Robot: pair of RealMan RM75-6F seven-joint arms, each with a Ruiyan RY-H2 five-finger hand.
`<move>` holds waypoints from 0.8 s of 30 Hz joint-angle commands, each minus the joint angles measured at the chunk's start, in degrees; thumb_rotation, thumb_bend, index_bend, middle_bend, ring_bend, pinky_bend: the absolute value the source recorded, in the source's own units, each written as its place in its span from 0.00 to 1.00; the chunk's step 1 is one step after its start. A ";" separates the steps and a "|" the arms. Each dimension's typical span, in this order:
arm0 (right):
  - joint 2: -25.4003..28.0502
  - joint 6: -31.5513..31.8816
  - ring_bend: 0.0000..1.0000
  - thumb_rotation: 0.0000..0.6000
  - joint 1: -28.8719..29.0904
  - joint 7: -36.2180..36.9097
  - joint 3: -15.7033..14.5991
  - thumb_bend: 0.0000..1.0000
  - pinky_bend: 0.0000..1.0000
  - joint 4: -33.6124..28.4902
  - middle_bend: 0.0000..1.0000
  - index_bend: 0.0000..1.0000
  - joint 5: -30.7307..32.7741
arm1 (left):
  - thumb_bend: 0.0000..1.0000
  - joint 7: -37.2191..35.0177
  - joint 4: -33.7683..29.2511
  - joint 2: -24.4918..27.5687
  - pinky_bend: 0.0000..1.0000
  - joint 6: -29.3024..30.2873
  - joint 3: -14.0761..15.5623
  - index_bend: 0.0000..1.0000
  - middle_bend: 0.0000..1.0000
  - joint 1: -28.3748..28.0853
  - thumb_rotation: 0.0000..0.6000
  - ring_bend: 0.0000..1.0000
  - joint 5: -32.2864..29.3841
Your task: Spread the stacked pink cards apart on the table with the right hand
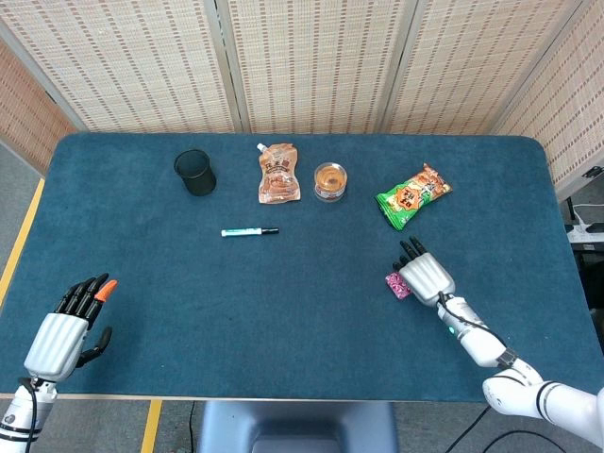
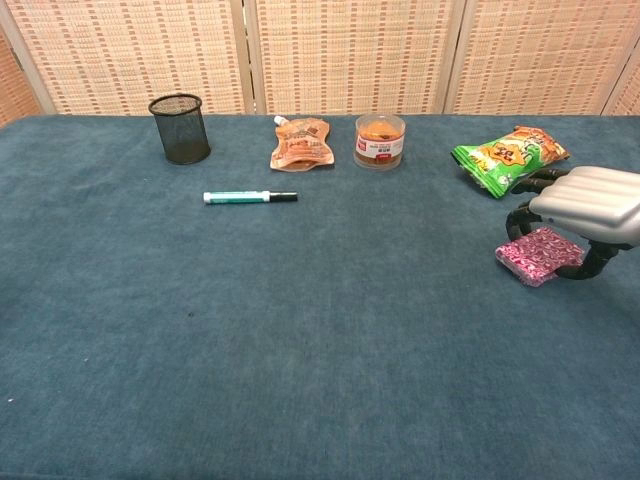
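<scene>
The stack of pink patterned cards (image 2: 538, 254) lies on the blue table at the right, still one compact pile; the head view shows only its left end (image 1: 395, 284). My right hand (image 2: 590, 200) (image 1: 427, 277) arches palm-down over the stack. Its dark fingers (image 2: 519, 214) come down beside the pile's far left corner and the thumb (image 2: 598, 264) curls at its near right side. I cannot tell whether the palm presses on the cards. My left hand (image 1: 66, 330) hovers over the table's near left corner, fingers extended and holding nothing.
A green snack bag (image 2: 508, 156) lies just beyond the right hand. Further back stand a clear tub (image 2: 380, 140), an orange pouch (image 2: 300, 144) and a black mesh cup (image 2: 180, 128). A green marker (image 2: 250, 197) lies left of centre.
</scene>
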 commanded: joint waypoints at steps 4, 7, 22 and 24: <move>-0.10 1.06 0.10 1.00 -0.02 0.56 -0.24 0.21 0.05 0.05 0.37 0.41 -0.60 | 0.47 -0.16 0.10 0.02 0.13 -0.09 0.06 0.00 0.00 -0.07 1.00 0.07 0.08; -0.15 1.10 0.11 1.00 0.03 0.57 -0.33 0.21 0.05 0.17 0.38 0.43 -0.51 | 0.47 0.20 -0.37 0.07 0.13 -0.03 0.11 0.00 0.00 -0.07 1.00 0.07 0.24; -0.89 2.84 0.17 1.00 0.01 1.43 -0.64 0.21 0.07 1.19 0.43 0.55 -1.33 | 0.47 0.44 -0.28 -0.05 0.13 0.30 -0.01 0.00 0.00 0.13 1.00 0.07 0.04; -0.87 3.13 0.18 1.00 -0.03 1.68 -0.68 0.21 0.08 1.26 0.44 0.56 -1.52 | 0.47 0.43 -0.27 -0.06 0.13 0.31 0.01 0.00 0.00 0.14 1.00 0.07 0.09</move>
